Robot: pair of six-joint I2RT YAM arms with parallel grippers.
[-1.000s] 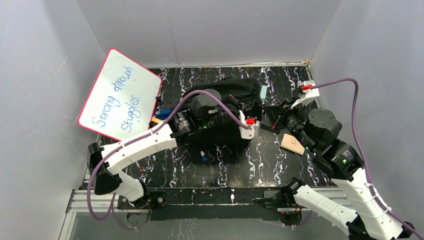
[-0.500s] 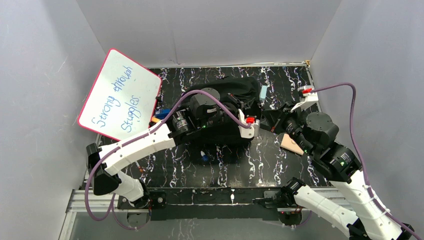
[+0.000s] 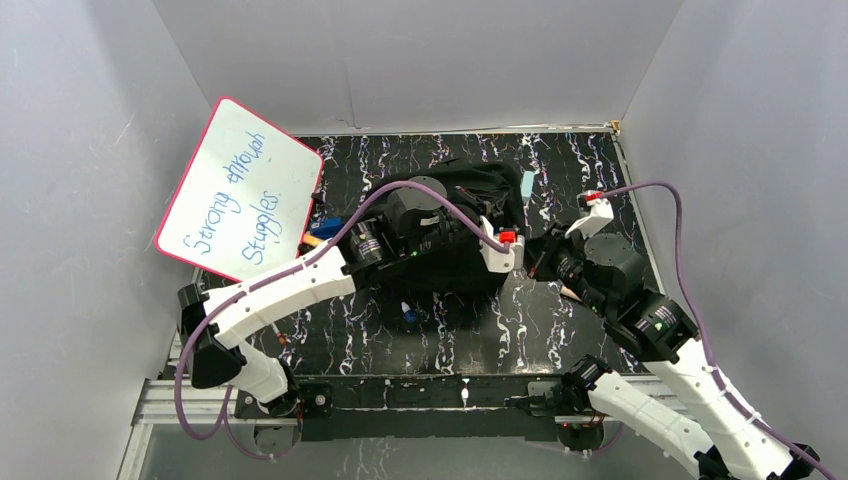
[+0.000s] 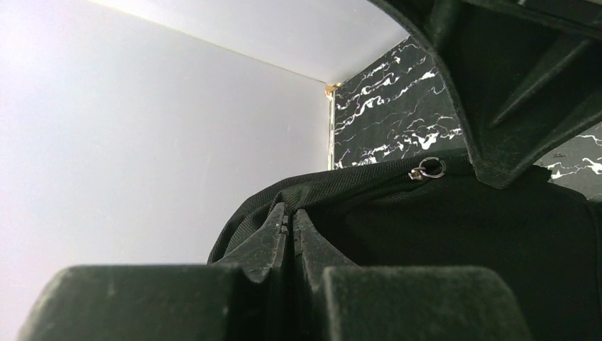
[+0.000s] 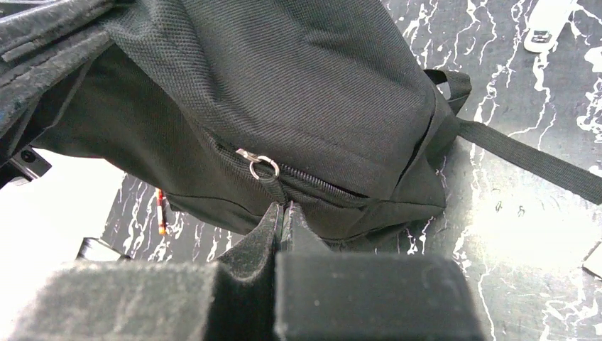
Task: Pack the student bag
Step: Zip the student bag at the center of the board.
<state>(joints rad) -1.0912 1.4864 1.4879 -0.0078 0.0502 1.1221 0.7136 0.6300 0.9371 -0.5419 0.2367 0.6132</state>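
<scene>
Jaws of the right gripper [image 5: 282,206], now drawn in toward centre frame, pinch the zipper pull [image 5: 275,189] of the student bag [image 3: 470,185], which lies lengthwise left-to-right, left gripper [image 4: 289,220] closed tight.

A black desk [image 3: 440,345] veined with white marbling is seen across the middle of the frame. At its centre a black student bag [image 3: 478,186] is laid, and one black strap [image 5: 525,158] is stretched flat over the surface at the right of the right wrist view. A pink-edged whiteboard [image 3: 238,190] is propped at the upper left, with blue and orange pens [image 3: 322,228] tucked beside its lower corner. A small pale blue item [image 3: 527,184] is found just right of the bag, and a blue-tipped item [image 3: 408,314] just below it.
</scene>
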